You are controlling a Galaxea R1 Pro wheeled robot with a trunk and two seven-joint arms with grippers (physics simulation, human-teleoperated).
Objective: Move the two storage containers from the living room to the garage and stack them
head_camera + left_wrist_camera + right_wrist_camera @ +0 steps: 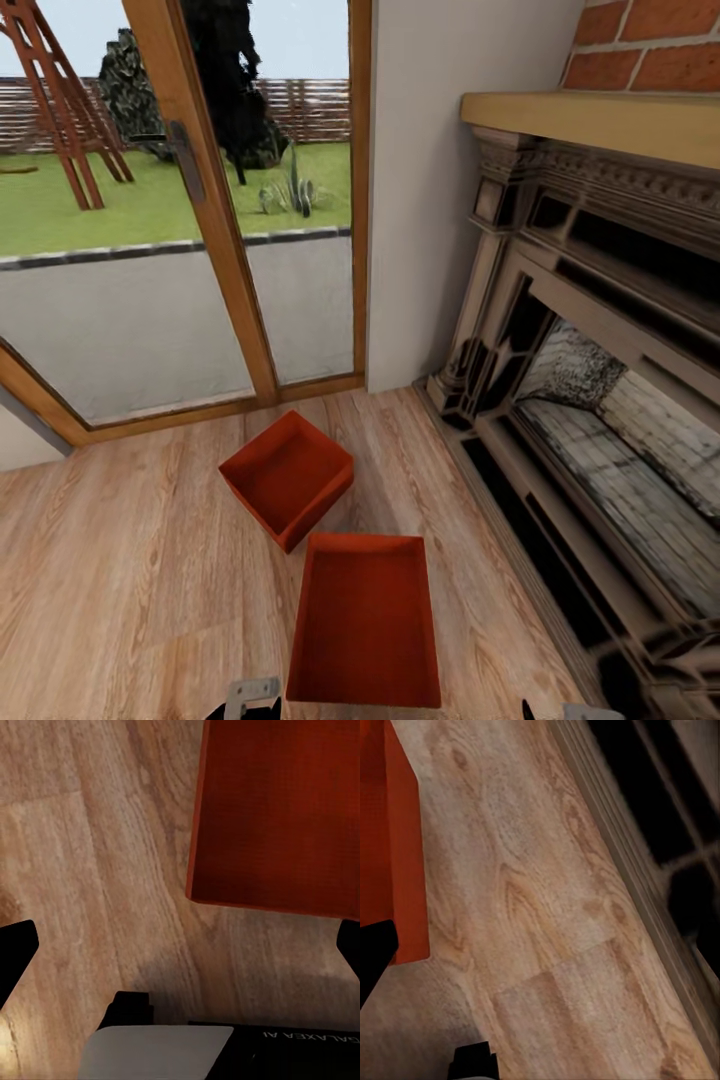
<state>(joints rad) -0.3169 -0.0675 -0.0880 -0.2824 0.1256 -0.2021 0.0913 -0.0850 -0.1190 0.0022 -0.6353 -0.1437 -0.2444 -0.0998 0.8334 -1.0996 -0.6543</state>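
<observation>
Two rust-red storage containers lie on the living room's light wood planks. The nearer container sits straight in front of me, and the farther container is turned at an angle just behind it, toward the glass doors. My left gripper hangs open above the planks beside a corner of the near container, its fingertips spread wide with nothing between them. On the other side of that container, my right gripper is also open and empty. The garage is out of view.
Wood-framed glass doors stand at the back left, with lawn outside. An ornate dark fireplace with a wooden mantel runs along the right, its base close to my right gripper. Bare planks stretch to the left.
</observation>
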